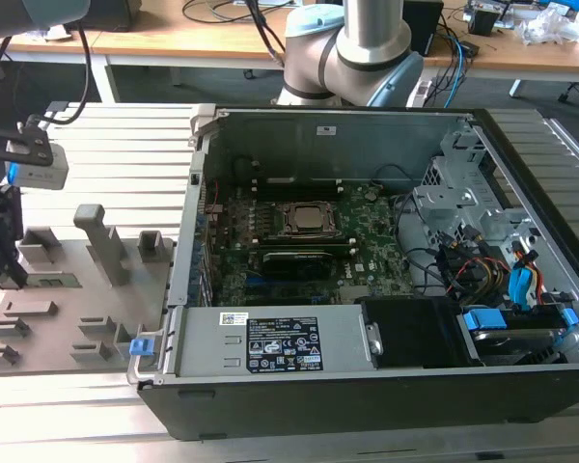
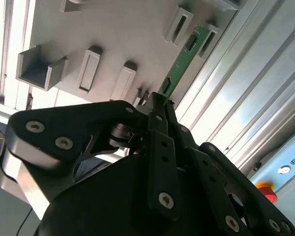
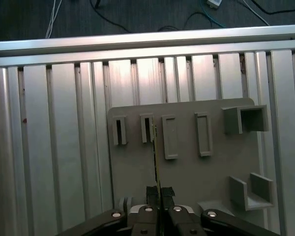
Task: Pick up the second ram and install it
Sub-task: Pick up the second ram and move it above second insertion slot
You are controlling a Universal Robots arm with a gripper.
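My jaws pinch the second ram point(image 2: 181, 61) by one end, its green length stretching over the grey fixture plate point(image 3: 187, 177) on the ribbed bench point(image 3: 54, 147).

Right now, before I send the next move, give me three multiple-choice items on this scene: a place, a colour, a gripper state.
1. The gripper is above: A the open computer case; B the grey fixture plate; C the wooden desk.
2. The second ram is: A green; B black; C blue.
3. The gripper is: A wide open; B shut on nothing; C shut on the second ram.
Answers: B, both wrist views show the plate beneath it; A, its board is green; C, the gripper clamps the ram's near end.
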